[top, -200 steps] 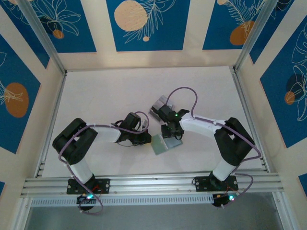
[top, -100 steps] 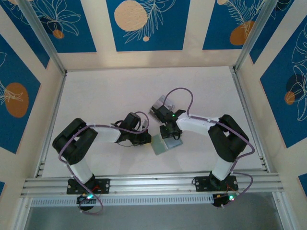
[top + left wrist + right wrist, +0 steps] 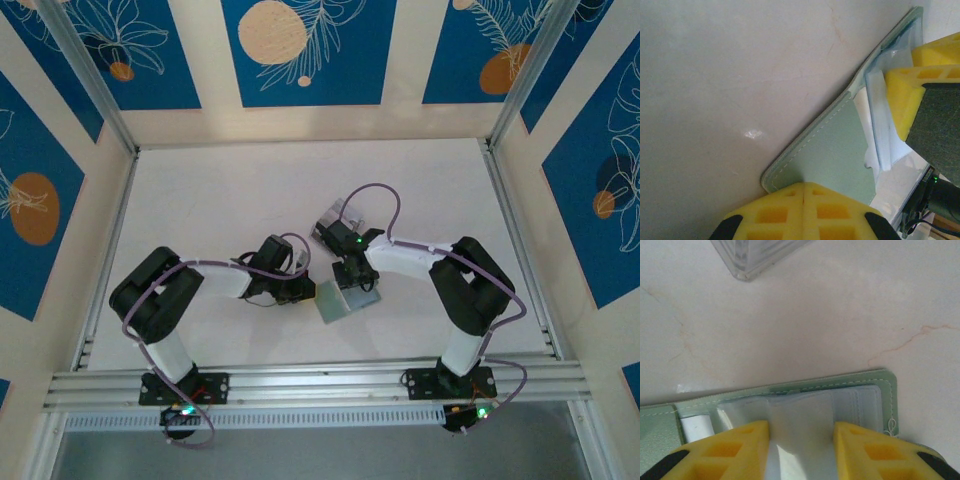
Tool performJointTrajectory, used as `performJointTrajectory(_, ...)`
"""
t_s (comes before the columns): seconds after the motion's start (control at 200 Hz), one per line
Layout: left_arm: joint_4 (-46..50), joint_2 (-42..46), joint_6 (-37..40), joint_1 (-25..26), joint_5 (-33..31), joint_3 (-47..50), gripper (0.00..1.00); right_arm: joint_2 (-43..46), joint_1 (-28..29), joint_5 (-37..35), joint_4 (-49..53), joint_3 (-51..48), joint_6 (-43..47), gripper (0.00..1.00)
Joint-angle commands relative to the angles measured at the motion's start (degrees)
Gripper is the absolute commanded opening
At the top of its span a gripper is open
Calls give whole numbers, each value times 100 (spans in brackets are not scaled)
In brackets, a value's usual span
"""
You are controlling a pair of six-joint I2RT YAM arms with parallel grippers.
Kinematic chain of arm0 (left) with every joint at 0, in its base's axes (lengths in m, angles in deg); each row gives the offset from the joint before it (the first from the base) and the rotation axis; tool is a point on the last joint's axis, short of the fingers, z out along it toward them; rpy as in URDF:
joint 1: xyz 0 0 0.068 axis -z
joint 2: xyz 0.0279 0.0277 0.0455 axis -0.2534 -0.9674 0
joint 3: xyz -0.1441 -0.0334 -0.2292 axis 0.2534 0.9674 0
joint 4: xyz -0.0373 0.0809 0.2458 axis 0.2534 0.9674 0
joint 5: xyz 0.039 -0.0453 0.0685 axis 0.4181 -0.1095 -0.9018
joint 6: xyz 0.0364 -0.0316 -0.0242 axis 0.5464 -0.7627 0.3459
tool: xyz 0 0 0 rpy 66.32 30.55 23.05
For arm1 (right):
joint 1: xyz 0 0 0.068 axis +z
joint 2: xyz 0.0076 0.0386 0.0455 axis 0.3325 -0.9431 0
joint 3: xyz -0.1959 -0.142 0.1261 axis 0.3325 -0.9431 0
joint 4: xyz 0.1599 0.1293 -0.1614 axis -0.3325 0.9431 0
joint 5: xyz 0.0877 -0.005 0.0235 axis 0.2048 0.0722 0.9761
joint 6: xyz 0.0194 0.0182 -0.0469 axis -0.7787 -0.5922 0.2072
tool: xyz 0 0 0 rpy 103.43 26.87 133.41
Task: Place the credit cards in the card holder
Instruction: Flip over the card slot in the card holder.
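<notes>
Card holder [image 3: 832, 150] matt (stitched); credit card [image 3: 800, 432] smooth

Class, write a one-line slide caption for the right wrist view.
Right tool clasps a pale card over the open green card holder on the white table.

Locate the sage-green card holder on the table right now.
In the top view, the card holder lies open near the table's centre, between the left pincer and the right pincer, with a pale stack beyond it.
</notes>
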Motion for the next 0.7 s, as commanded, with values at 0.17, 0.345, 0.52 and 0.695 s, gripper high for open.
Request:
performJointTrajectory(0.17,637,-347,75,34,-76,267,1,116,58,18,352,-13,-164,22)
performJointTrajectory(0.345,588,-472,104,34,-68,243,1,234,274,-104,627,245,-154,4)
performJointTrajectory(0.52,424,-618,73,51,-33,271,0,75,545,63,864,595,-154,0)
performJointTrajectory(0.695,329,-655,51,67,-30,320,0,-99,633,536,1032,921,-174,0)
